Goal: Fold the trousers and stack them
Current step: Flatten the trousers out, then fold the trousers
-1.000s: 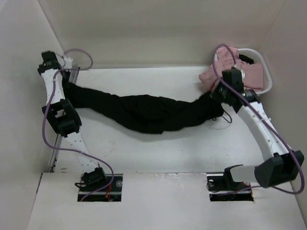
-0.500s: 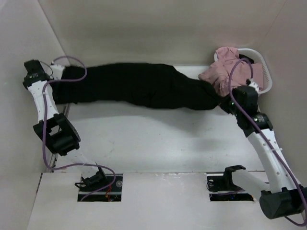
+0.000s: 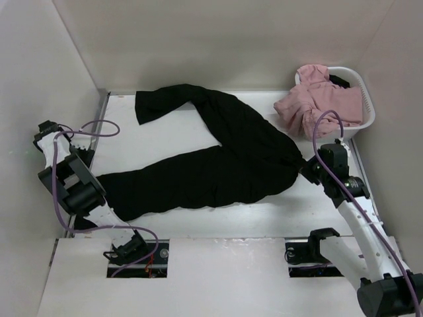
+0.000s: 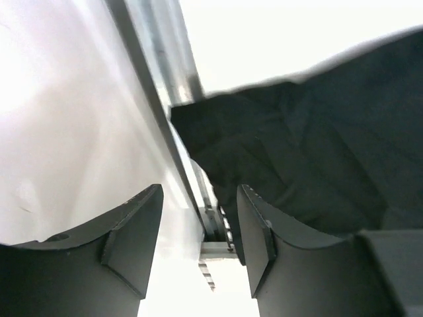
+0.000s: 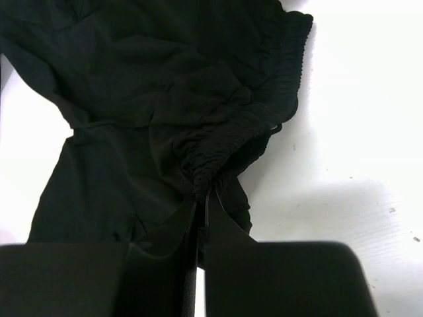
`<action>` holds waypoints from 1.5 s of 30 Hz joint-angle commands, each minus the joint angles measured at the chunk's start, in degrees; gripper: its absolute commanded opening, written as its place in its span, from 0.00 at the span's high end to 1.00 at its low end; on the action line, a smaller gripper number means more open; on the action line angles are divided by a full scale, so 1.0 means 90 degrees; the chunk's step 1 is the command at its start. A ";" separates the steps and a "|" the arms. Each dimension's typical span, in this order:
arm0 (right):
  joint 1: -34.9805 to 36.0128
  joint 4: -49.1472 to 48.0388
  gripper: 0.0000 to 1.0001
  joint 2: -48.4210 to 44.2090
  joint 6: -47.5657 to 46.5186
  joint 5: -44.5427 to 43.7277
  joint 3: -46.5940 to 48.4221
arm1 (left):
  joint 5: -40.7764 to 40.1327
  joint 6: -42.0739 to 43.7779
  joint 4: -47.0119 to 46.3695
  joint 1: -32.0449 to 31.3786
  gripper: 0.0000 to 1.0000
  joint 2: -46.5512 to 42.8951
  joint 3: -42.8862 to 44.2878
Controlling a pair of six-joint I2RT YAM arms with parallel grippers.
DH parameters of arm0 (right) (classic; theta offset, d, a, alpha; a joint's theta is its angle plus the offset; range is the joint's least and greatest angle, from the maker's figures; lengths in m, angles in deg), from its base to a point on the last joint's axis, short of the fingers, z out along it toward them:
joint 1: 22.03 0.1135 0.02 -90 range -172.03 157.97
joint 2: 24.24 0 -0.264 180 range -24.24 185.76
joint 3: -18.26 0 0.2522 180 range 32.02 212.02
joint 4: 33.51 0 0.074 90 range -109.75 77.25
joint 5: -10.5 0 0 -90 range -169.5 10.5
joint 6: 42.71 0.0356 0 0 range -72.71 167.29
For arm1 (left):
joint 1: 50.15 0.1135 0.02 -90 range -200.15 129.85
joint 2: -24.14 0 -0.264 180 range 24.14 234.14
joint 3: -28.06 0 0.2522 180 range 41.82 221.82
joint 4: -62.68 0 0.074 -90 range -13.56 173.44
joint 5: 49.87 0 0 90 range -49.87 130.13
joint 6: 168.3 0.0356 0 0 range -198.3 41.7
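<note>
The pair of plain black, soft-fabric long trousers [image 3: 225, 165] now lies flat on the white table [image 3: 165, 140], opened into a sideways V. Its gathered waistband points right, one leg runs to the far left, and the other runs toward the near left edge. Half a second ago the same garment hung taut as a single band along the far side of the table, stretched between the two arms. The legs have since been let go and have dropped apart onto the table. The left end effector [image 4: 198, 195] is released: in its wrist view the fingers stand apart with nothing between them, and a trouser cuff lies just beside them against the metal rail at the table's edge. The right end effector [image 5: 201, 198] is clenched on the bunched elastic waistband, so that end is pinned while the legs lie free. I judge this to be a spread-out step, not a fold. The legs are splayed, not laid one on the other, so they likely need bringing together before any folding. The pink garment [image 3: 307, 99] spills over the rim of the white plastic basket [image 3: 367, 99], far right, close to the waistband.
</note>
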 commanded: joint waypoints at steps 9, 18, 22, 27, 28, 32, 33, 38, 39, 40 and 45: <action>-0.0285 0.0125 0.97 -0.0172 -0.0094 0.0071 0.0166 | -0.0295 0.0636 -0.0947 -0.0506 0.52 -0.0019 -0.1233; -0.0948 0.1266 1.00 -0.1127 0.0180 -0.0212 0.0321 | -0.1039 0.0450 -0.2335 -0.1013 0.92 0.0432 -0.1311; -0.1329 0.2194 0.97 -0.1529 0.0179 -0.0008 0.0565 | -0.1156 0.0353 -0.3214 -0.1248 0.96 0.0334 -0.1224; -0.1680 0.2868 0.00 -0.2007 0.0414 -0.0602 0.0975 | -0.1050 0.0469 -0.2923 -0.1638 0.70 0.0003 -0.0999; -0.1739 0.2956 0.00 -0.2027 0.0385 -0.0661 0.1121 | -0.0952 0.0499 -0.2816 -0.1706 0.59 -0.0124 -0.0960; -0.1681 0.2938 0.00 -0.1843 0.0277 -0.0779 0.1581 | -0.0494 0.0314 -0.2620 -0.1765 0.44 -0.0437 -0.0182; -0.1585 0.2870 0.00 -0.1658 0.0239 -0.0827 0.1649 | -0.0367 0.0236 -0.2513 -0.1804 0.43 -0.0418 0.0150; -0.0599 0.1564 0.00 -0.0497 0.0257 -0.0934 0.1095 | -0.0033 0.0206 -0.2365 -0.2807 0.39 0.0478 0.1353; -0.0404 0.1193 0.00 -0.0165 0.0296 -0.1012 0.0948 | -0.0159 0.0245 -0.2443 -0.3110 0.39 0.0858 0.1529; -0.0267 0.0812 0.00 0.0196 0.0335 -0.1110 0.0850 | -0.0296 0.0264 -0.2521 -0.3316 0.39 0.1161 0.1666; -0.0158 -0.0605 0.00 0.1487 0.0638 -0.1179 0.0625 | -0.0815 0.0041 -0.3438 -0.3904 0.37 0.2851 0.2944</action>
